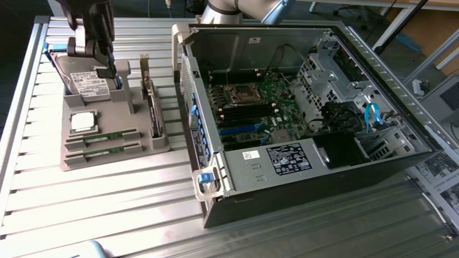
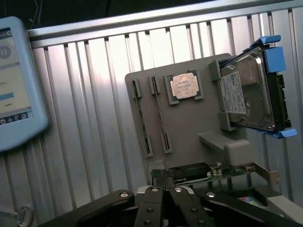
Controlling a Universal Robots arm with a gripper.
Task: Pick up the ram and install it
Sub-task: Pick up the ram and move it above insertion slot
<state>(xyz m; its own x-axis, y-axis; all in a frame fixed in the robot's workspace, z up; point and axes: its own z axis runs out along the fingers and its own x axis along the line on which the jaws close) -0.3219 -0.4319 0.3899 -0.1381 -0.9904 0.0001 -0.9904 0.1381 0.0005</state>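
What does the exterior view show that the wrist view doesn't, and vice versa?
Exterior view: the open computer case and its motherboard. Wrist view: the lit display of a blue-edged tablet. Both: the grey holder with two ram sticks seated in it, the processor chip and the hard drive.
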